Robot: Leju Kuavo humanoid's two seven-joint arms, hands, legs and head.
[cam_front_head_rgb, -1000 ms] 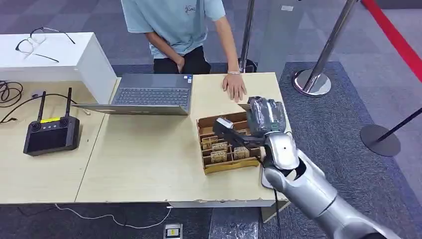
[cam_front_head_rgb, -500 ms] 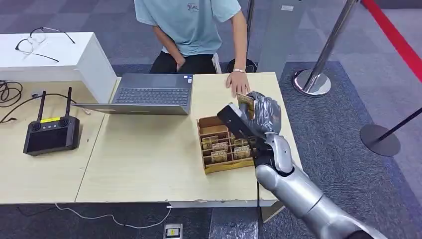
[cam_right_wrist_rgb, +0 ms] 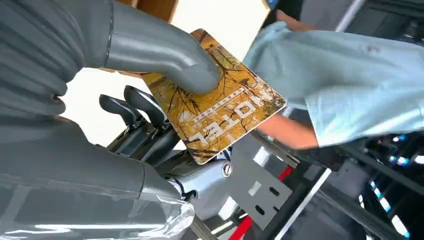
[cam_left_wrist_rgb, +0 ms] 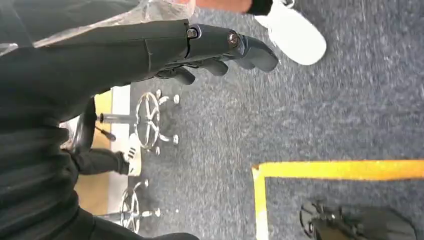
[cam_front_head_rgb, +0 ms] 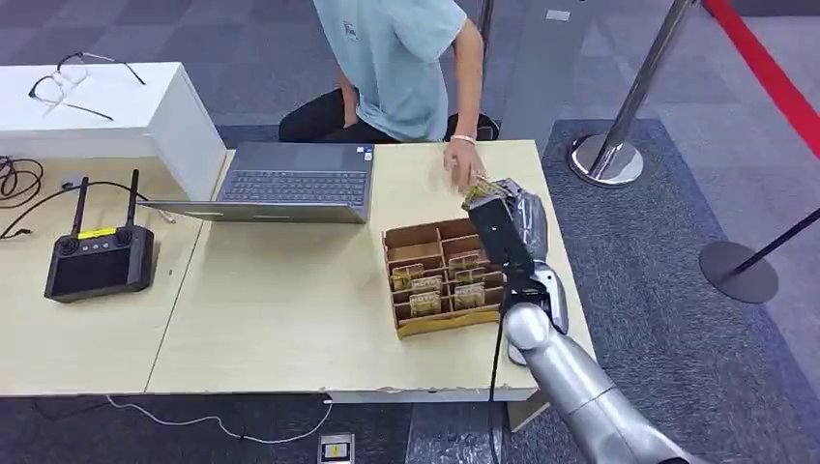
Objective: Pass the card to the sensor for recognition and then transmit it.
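Right robot hand (cam_front_head_rgb: pixel 512 227) above wooden table (cam_front_head_rgb: pixel 290 309)

I am looking into an office or demonstration hall set up as a test station. The floor is grey carpet tile (cam_front_head_rgb: pixel 667 242) with a red strip (cam_front_head_rgb: pixel 774 77) and chrome queue-barrier posts (cam_front_head_rgb: pixel 619 116) on round bases. A pale wooden bench (cam_front_head_rgb: pixel 280 300) carries an open grey laptop (cam_front_head_rgb: pixel 295 184), a black handheld controller with two antennas (cam_front_head_rgb: pixel 100 256) and loose black cables (cam_front_head_rgb: pixel 19 184). A white box-shaped cabinet (cam_front_head_rgb: pixel 106 111) holds black-framed spectacles (cam_front_head_rgb: pixel 73 77). Swivel-chair bases (cam_left_wrist_rgb: pixel 150 117) stand on the carpet in my left wrist view.
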